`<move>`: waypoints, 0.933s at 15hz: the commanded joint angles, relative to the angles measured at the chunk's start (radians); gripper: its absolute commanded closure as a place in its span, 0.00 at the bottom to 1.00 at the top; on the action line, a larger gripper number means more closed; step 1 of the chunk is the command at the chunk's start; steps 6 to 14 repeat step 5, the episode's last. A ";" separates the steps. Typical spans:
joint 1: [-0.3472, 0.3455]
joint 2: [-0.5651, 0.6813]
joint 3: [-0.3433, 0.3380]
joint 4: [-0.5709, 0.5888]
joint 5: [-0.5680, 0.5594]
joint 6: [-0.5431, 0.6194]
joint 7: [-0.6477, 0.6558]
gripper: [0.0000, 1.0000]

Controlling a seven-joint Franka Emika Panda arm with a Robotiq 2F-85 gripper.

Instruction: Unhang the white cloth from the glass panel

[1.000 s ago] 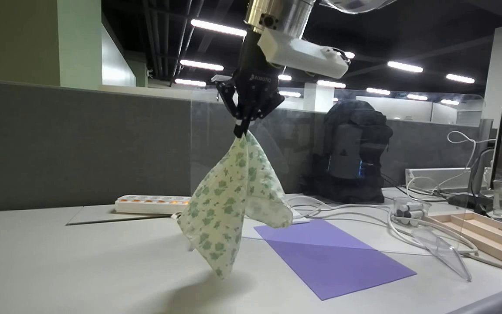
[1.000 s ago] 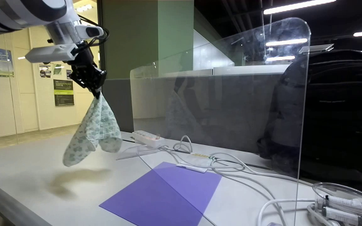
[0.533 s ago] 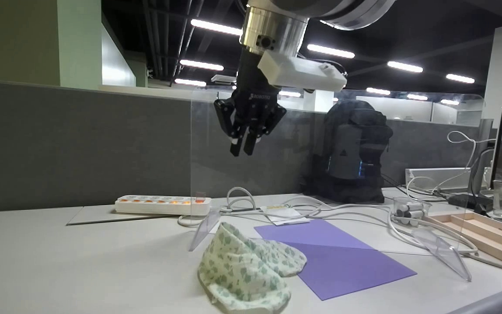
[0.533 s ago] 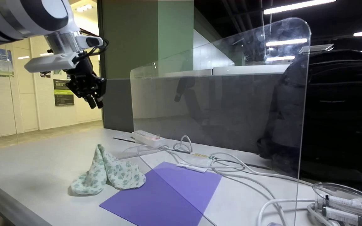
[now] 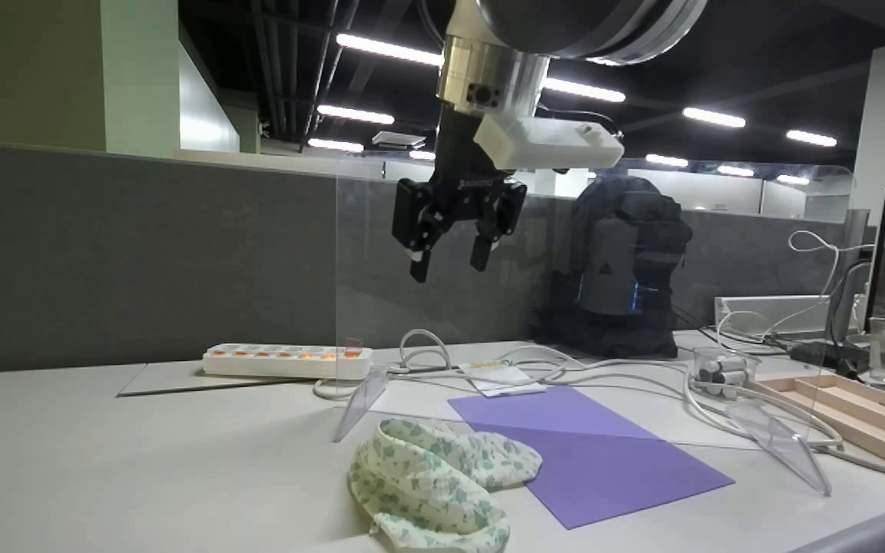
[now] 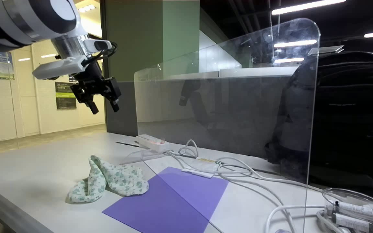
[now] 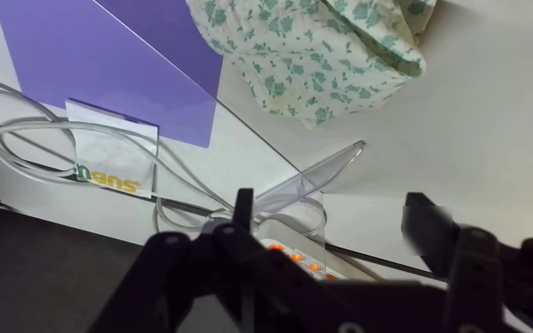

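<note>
The white cloth (image 5: pixel 431 488) with a green leaf print lies crumpled on the table, one end reaching onto the purple sheet; in an exterior view a fold of the cloth (image 6: pixel 97 181) stands up. Above it, well clear of the cloth, hangs my gripper (image 5: pixel 449 273), jaws wide apart. The wrist view has nothing between the fingertips of the gripper (image 7: pixel 330 192), and the cloth (image 7: pixel 303 60) at the top of the picture. The upright glass panel (image 6: pixel 238 110) stands beside the cloth on a clear foot (image 7: pixel 333 169); no cloth hangs on it.
A purple sheet (image 6: pixel 173 200) lies under the panel. Behind are a white power strip (image 5: pixel 281 361), loose white cables (image 6: pixel 251 181) and a small white packet (image 7: pixel 111 152). A dark backpack (image 5: pixel 619 269) and a wooden tray (image 5: pixel 857 415) stand farther along the table.
A second ago the cloth hung from my shut gripper. The gripper let go, the cloth dropped onto the table and slumped lower, and the jaws spread wider as the arm came down somewhat.
</note>
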 commanded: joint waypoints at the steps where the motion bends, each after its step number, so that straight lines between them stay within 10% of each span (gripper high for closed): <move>1: -0.049 -0.023 0.028 -0.014 -0.027 -0.020 0.042 0.00; 14: -0.110 -0.025 0.036 -0.036 -0.042 -0.038 0.046 0.00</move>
